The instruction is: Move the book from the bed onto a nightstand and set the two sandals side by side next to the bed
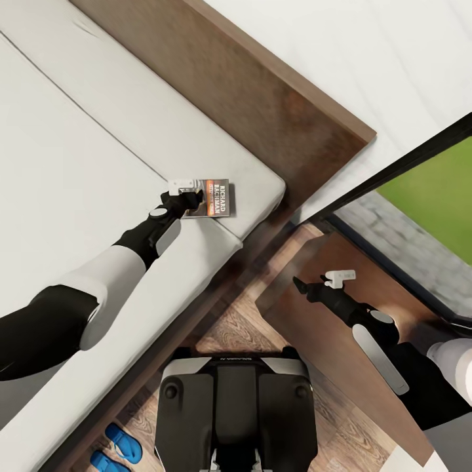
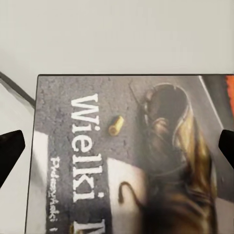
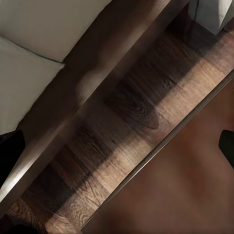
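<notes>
Wide-spread fingertips [image 2: 10, 148] of the left gripper [image 1: 185, 191] are poised over the book [image 2: 131, 156], seemingly not gripped, lying near the bed's [image 1: 78, 151] corner; jaws should be lowered squarely before being closed.

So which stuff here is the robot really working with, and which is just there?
For the job:
- book, lying on the bed, left claw right at it
- nightstand, right claw open above it
- two blue sandals on the floor by the bed

Just there:
- window with grass outside
- white wall
</notes>
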